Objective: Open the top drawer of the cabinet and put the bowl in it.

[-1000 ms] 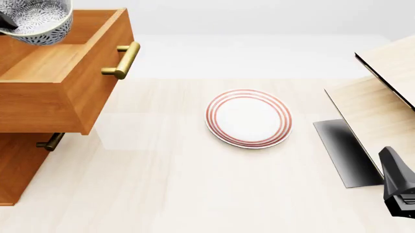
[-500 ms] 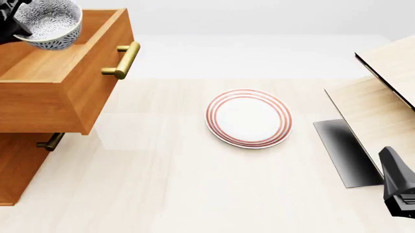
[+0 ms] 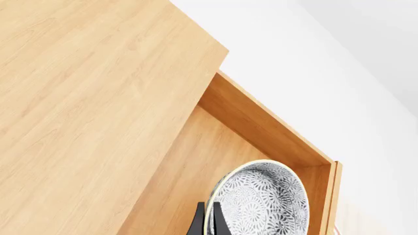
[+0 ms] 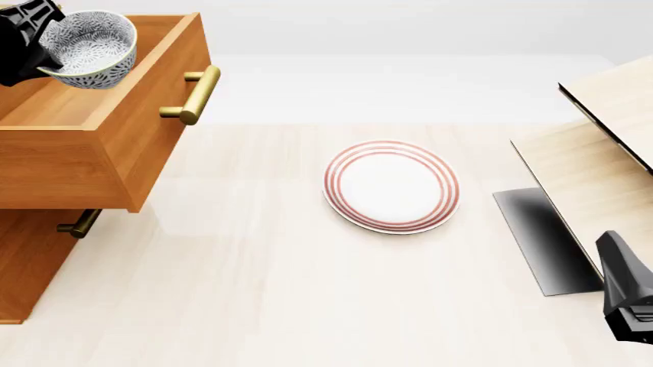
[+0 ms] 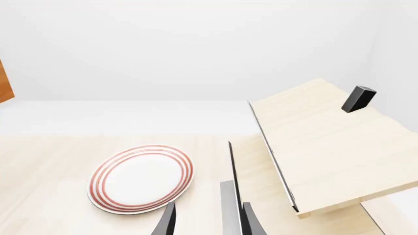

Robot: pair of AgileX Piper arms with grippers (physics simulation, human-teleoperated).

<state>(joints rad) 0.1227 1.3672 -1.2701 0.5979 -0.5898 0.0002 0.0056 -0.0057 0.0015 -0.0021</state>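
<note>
The left pincer (image 4: 46,47) pinches the rim of the bowl (image 4: 93,47), one finger (image 3: 197,221) outside the wall and the other inside, and holds it tilted above the open top drawer (image 4: 92,122), which stands pulled out of the cabinet (image 4: 26,267) below it. The right pincer (image 5: 207,218) hangs low at the near right with nothing between its slightly parted fingers, the plate (image 5: 141,177) lying ahead of it and to its left on the table (image 4: 306,290), apart from it, and the pale wood structure (image 5: 326,147) just to its right.
</note>
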